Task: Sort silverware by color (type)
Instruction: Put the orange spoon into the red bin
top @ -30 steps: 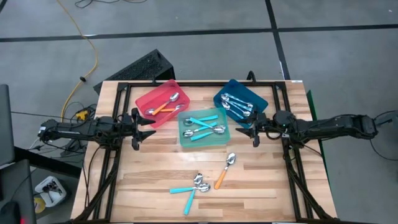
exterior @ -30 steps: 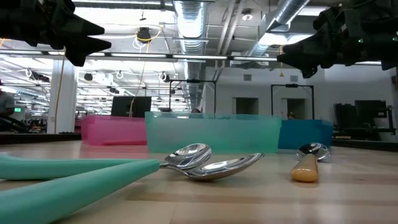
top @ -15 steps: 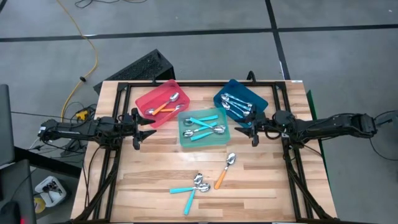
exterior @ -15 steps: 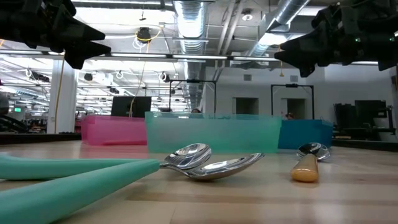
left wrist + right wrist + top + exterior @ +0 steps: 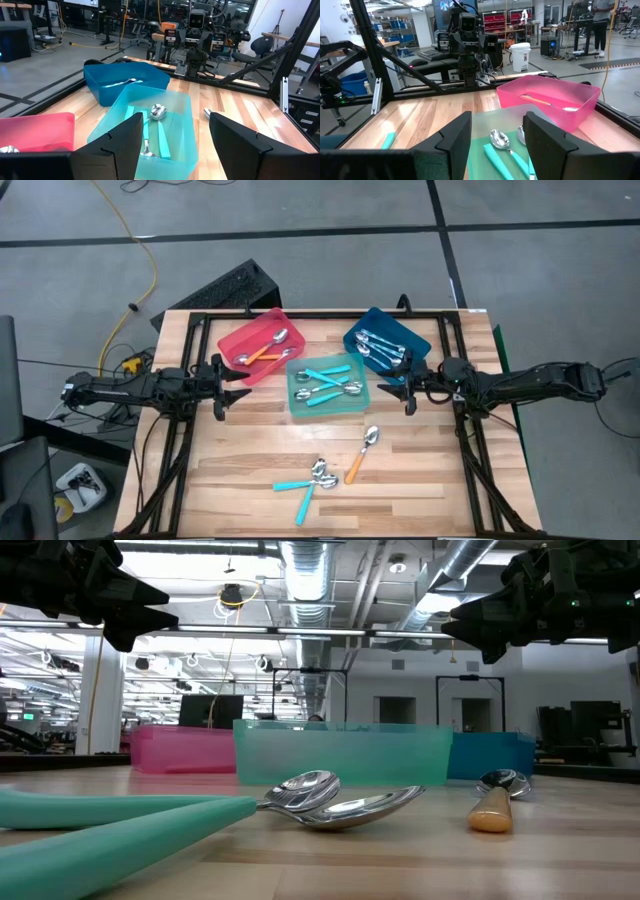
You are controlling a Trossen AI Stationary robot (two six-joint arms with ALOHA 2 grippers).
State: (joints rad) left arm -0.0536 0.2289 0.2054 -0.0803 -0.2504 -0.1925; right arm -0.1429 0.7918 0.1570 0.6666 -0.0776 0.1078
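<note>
Three spoons lie loose on the near half of the table: two teal-handled spoons [image 5: 300, 487], bowls touching, and an orange-handled spoon [image 5: 362, 453] right of them. The red tray [image 5: 262, 346] holds orange-handled spoons, the teal tray [image 5: 328, 387] teal-handled ones, the blue tray [image 5: 386, 343] pale-handled ones. My left gripper [image 5: 238, 384] hovers open left of the teal tray. My right gripper [image 5: 388, 389] hovers open right of it. Both hold nothing.
A black frame [image 5: 330, 313] runs along the table's far edge and down both sides. The three trays sit side by side in the table's far half. Bare wood [image 5: 250, 440] lies between the trays and the loose spoons, and along the near edge.
</note>
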